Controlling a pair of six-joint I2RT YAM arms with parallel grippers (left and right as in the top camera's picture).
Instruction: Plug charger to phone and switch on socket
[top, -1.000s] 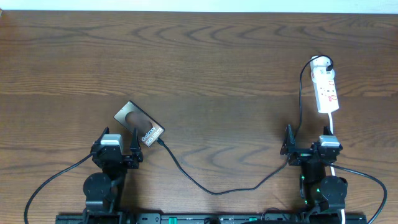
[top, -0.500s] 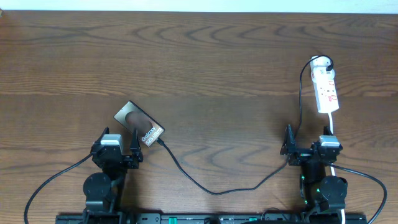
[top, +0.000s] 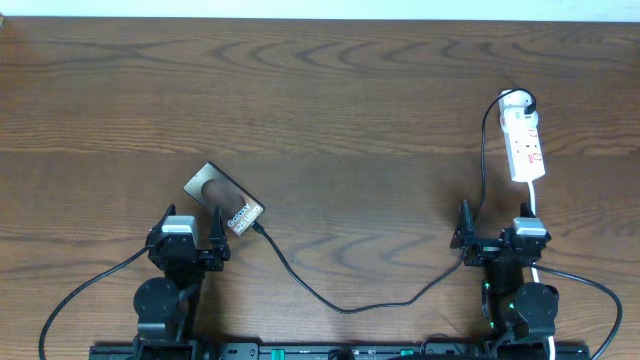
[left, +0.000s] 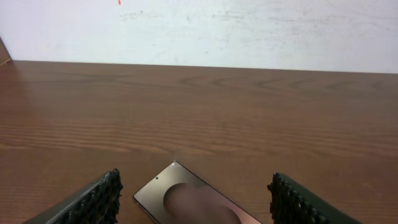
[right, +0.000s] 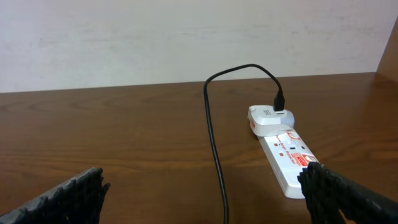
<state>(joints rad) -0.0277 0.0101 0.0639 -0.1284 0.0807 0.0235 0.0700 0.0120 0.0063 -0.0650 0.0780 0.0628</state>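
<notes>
The phone (top: 225, 203) lies flat and slanted on the table, just ahead of my left gripper (top: 190, 238), which is open and holds nothing. In the left wrist view the phone (left: 186, 202) lies on the table between and just beyond the two fingertips (left: 99, 198), apart from both. The charger cable (top: 350, 306) runs from the socket (top: 524, 140) in a long loop, and its tip meets the phone's near right end. My right gripper (top: 495, 238) is open just short of the socket (right: 283, 152), with the cable (right: 214, 143) lying below its fingers.
A white cord (top: 535, 205) leaves the socket's near end and passes the right arm. A thicker black cable (top: 90, 285) curves off the left arm's wrist. The pale wall (left: 249, 31) stands beyond the table's far edge.
</notes>
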